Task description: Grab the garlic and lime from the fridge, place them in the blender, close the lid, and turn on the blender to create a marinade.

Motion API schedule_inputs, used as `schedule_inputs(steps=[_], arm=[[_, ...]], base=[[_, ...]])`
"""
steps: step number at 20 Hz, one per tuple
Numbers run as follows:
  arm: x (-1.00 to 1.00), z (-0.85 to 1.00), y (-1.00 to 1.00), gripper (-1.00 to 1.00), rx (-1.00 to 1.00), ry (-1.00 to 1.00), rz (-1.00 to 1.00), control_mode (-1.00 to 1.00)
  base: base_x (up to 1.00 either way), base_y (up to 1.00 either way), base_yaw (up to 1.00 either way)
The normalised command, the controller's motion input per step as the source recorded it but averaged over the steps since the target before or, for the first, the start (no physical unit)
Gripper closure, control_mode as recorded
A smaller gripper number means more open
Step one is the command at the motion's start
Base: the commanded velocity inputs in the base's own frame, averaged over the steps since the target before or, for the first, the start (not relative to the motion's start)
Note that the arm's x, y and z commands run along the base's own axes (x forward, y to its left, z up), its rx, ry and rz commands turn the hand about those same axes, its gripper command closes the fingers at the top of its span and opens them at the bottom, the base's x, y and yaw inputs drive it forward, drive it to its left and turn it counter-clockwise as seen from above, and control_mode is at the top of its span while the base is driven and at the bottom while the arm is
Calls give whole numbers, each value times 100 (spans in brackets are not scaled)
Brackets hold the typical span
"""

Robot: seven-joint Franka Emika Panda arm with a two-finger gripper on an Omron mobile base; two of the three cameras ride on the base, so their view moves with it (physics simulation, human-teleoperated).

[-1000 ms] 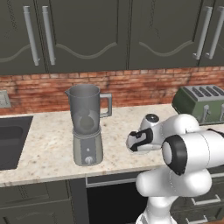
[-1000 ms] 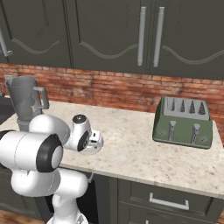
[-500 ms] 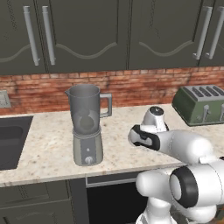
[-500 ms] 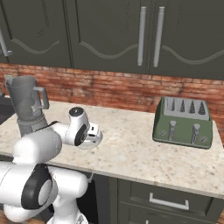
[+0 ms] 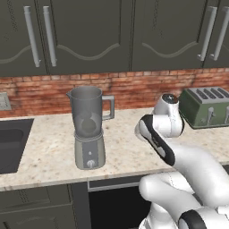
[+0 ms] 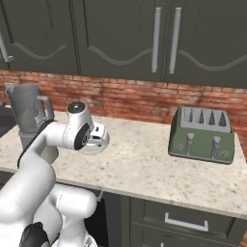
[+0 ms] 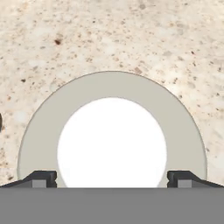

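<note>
The blender (image 5: pixel 89 129) stands on the counter, its smoky jug open at the top; it also appears at the left edge of the right base view (image 6: pixel 29 116). To its right, my gripper (image 7: pixel 112 177) points straight down at the lid (image 7: pixel 111 109), a pale round disc held above the counter. The dark fingertips (image 7: pixel 43 177) stand wide apart at the lid's two sides, closed on its wide raised middle. The hand (image 6: pixel 99 137) hangs low over the counter. Garlic, lime and fridge are out of view.
A green toaster (image 5: pixel 205 105) (image 6: pixel 205 132) sits at the counter's right end. A dark sink (image 5: pixel 11 143) lies left of the blender. Dark cupboards with bar handles (image 6: pixel 157 38) hang above the brick backsplash. A drawer front (image 6: pixel 185 222) shows below the counter.
The arm's elbow and forearm have swung round while the hand moved up, carrying the lid. The jaws remain wide apart.
</note>
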Motion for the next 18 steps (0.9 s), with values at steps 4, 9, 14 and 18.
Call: schedule_inputs(steps=[4, 9, 14, 18], arm=[[-54, 88, 0, 100, 0, -5, 0, -100], [-55, 96, 0, 100, 0, -6, 0, -100], [-55, 100, 9, 100, 0, -7, 0, -100], [-48, 100, 22, 100, 0, -1, 0, -100]], base=[[0, 0, 0], [0, 0, 0], [0, 0, 0], [0, 0, 0]])
